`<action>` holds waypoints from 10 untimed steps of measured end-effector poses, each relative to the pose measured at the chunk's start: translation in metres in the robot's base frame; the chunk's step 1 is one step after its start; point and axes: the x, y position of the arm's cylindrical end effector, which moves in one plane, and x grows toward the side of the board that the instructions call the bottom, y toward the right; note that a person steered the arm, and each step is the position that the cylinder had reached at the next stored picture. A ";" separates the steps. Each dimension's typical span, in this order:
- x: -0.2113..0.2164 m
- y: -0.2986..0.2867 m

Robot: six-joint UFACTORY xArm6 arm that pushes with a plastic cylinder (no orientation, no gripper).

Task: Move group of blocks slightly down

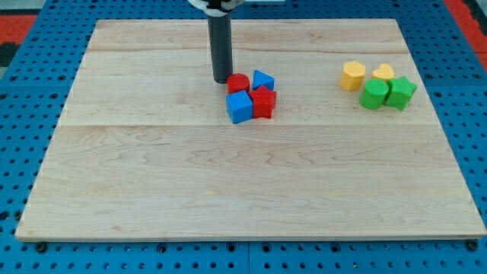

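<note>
Where the rod (pixel 221 46) rises past the view's top edge, its mount is cut off, so only a scrap of white and black housing shows above it. From where I stand the arm carries no hand at all, just that straight dark rod, holding nothing. My tip (pixel 221 81) sits on the wooden board (pixel 228 190), just to the view's left of the red cylinder (pixel 238 83), so close that I cannot tell whether they touch.

That cylinder belongs to a tight cluster a little above the board's middle. Beside it, toward the view's right, is a blue block (pixel 263 79) with a wedge-like top, partly hidden behind the red star-like block (pixel 263 102) below it. A blue cube (pixel 239 107) sits at the cluster's lower left, pressed against the red one. All four look packed together.

Well apart, near the view's upper right, lies a second group: a yellow block (pixel 352 76), another yellow block (pixel 383 72) half hidden behind two green blocks (pixel 374 95) (pixel 400 92), whose exact shapes are hard to make out.

Blue pegboard (pixel 23 76) surrounds the board.
</note>
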 end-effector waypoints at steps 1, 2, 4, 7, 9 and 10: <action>-0.006 0.000; -0.035 0.002; -0.019 0.091; 0.019 0.082; -0.008 -0.009; -0.008 -0.015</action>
